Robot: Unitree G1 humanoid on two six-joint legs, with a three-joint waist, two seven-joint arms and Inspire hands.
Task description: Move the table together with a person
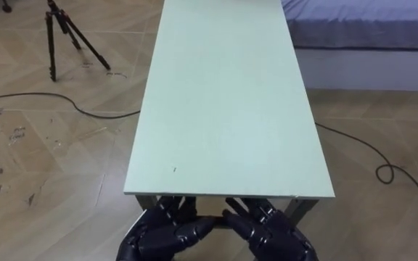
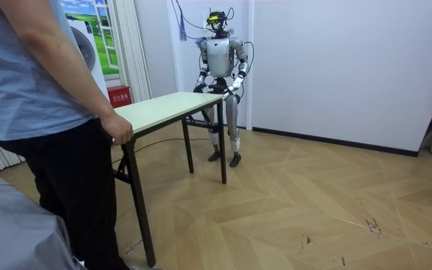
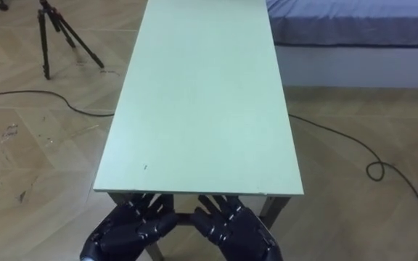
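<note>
Bench (image 1: 223, 109) judged grounded; left robot hand (image 1: 158, 233) and right robot hand (image 1: 273, 233) spread under near edge, frame bottom; far end held by person (image 2: 43, 90); carry outstanding.

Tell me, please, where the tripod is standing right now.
The black tripod stands on the floor at the eye views' upper left, left of the table's far end.

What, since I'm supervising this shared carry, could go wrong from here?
1. The left hand and right hand reach under the near edge of the table with fingers that look straight, not curled round the frame; the end may slip off them.
2. A cable loops on the floor beside the table; legs or feet could snag it.
3. The tripod and bed flank the far end, leaving little room to swing.
</note>
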